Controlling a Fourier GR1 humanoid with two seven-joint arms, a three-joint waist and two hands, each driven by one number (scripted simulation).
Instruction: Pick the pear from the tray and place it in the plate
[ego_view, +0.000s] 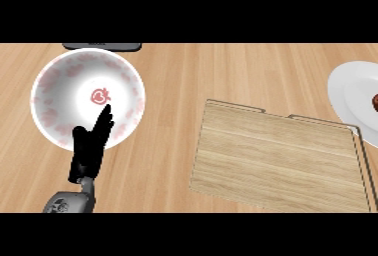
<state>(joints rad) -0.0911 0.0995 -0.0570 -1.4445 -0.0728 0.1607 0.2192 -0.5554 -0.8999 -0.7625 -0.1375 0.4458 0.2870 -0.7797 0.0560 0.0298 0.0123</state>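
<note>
Bright even light; glare on plate (77, 86)

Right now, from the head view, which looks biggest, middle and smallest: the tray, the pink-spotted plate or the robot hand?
1. tray
2. pink-spotted plate
3. robot hand, lying over the plate and likely nearer the camera, so it may look bigger than it is.

No text, number or brand can be read. The patterned plate (124, 75) has one small red emblem (100, 95) in its middle, which shows no clear letters.
</note>
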